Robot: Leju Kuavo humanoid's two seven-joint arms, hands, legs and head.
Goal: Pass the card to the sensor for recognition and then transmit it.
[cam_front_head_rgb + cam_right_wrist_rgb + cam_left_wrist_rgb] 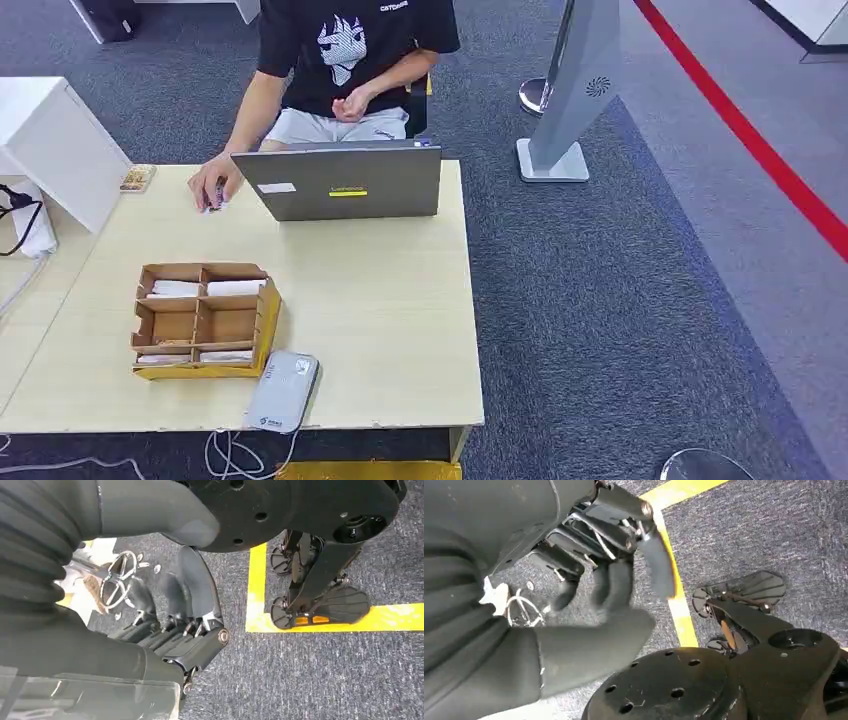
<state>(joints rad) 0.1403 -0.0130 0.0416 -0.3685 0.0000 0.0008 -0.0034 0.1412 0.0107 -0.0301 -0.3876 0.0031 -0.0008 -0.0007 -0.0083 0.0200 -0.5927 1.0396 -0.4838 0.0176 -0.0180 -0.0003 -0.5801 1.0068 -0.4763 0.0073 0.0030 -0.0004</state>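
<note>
Both arms are seen hanging down over the carpet in the wrist views. The left hand (614, 580) is empty, its fingers loosely spread; the right hand (175, 605) is also empty, fingers apart and slightly curled. On the table (400, 300), white cards (205, 289) lie flat in the wooden organizer (203, 320) at about 9 o'clock, long axes running left to right. The grey sensor (283, 391) lies just beside it at 5 o'clock, long axis running near to far. A person's hand (212, 186) rests beside the laptop (342, 182) at 12 o'clock
</note>
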